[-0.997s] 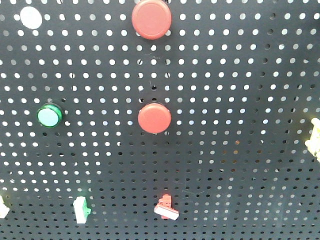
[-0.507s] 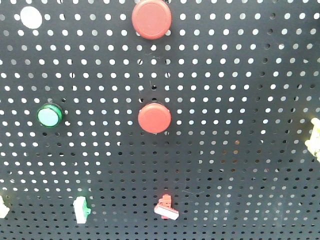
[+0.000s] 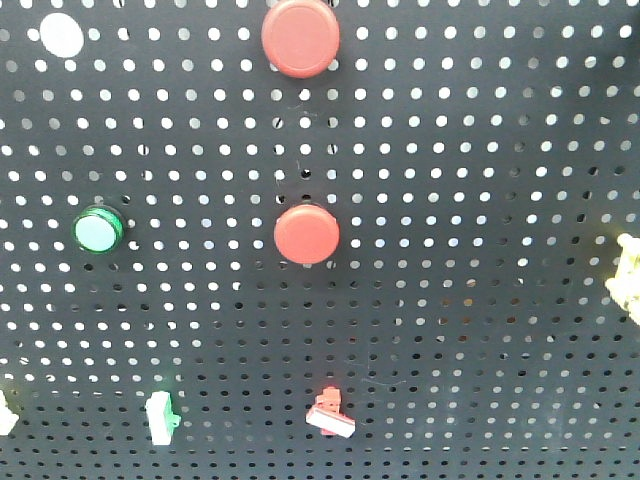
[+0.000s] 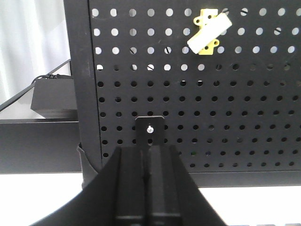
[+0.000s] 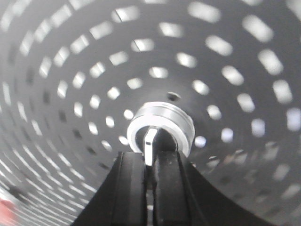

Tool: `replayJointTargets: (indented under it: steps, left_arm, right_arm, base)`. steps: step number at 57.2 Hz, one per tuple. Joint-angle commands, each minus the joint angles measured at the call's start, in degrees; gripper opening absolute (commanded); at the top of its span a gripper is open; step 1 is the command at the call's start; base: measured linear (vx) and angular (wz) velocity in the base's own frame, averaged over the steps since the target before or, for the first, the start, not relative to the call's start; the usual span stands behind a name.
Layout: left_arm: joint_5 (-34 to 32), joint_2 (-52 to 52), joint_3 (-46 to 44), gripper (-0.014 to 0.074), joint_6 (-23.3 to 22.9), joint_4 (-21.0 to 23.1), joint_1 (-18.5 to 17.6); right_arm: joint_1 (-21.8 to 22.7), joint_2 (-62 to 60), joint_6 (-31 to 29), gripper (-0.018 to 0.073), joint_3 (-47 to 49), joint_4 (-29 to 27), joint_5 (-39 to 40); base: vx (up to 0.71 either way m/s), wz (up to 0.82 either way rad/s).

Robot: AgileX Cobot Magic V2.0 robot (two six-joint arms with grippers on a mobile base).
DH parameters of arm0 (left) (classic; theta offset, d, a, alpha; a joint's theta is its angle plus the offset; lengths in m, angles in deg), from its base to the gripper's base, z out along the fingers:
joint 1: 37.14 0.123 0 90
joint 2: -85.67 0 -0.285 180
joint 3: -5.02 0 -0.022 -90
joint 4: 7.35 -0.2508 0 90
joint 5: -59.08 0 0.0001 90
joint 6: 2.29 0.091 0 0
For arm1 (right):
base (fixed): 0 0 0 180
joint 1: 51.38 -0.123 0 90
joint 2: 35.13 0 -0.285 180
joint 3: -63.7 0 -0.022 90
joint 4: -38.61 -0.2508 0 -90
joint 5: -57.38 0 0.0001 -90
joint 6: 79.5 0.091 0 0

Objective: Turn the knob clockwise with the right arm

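On the front view the black pegboard (image 3: 480,150) fills the frame. From the left it carries a white disc (image 3: 62,35) in the top corner, a green button (image 3: 99,230) at mid-height and a green and white clip (image 3: 160,418) near the bottom. Next come the upper red button (image 3: 300,38), the lower red button (image 3: 307,234) straight below it, and a red clip (image 3: 330,415). A yellow part (image 3: 625,275) is cut off by the right edge. Compared with half a second ago, everything on the board sits a touch further up and to the left in the frame. The things keep the same spacing from each other. No arm shows in this view.

In the left wrist view a black box (image 4: 51,94) stands at the left, beside the board's edge. The left gripper (image 4: 148,153) has its two fingers pressed together with nothing between them. It points at a small black plate (image 4: 149,129) screwed low on the board. A yellow bracket (image 4: 207,33) with a white tab is fixed higher up and to the right.

In the right wrist view the knob (image 5: 162,120), a silver ring with a white tab, is mounted on the blurred board at the centre of the frame. The right gripper (image 5: 149,157) is clamped on that tab, one finger on each side of it.
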Motion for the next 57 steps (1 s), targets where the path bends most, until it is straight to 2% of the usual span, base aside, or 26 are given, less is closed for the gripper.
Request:
replayJointTargets:
  steps: [1,13,25,33,40,57]
  left_arm:
    - [-4.9,0.6,0.6,-0.0006,-0.3,0.2,-0.4]
    - [-4.9,0.6,0.6,-0.0006,-0.3,0.2,-0.4]
    - [-4.9,0.6,0.6,-0.0006,-0.3,0.2,-0.4]
    - [-4.9,0.6,0.6,-0.0006,-0.3,0.2,-0.4]
    - [-4.9,0.6,0.6,-0.0006,-0.3,0.2,-0.4]
    - [-4.9,0.6,0.6,-0.0006,-0.3,0.2,-0.4]
  right_arm:
    - [-0.4,1.9,5.0,-0.0009,1.9,-8.8,14.1]
    - [-0.4,1.9,7.0,-0.0009,1.9,-8.7,13.3]
    - [-0.4,1.6,10.3,-0.0009,1.9,-10.9,13.8]
    - [-0.4,0.7,10.3,-0.0009,1.9,-8.2,12.9]
    - [-0.4,-1.2,10.3,-0.0009,1.9,-1.7,9.2]
    - [-0.4,-10.7,11.3,-0.0009,1.9,22.8,-2.4]
  base:
    - [0.0,0.0]
    - [0.0,-0.01]
    - [0.0,0.0]
    - [0.0,0.0]
    - [0.0,0.0]
    - [0.0,0.0]
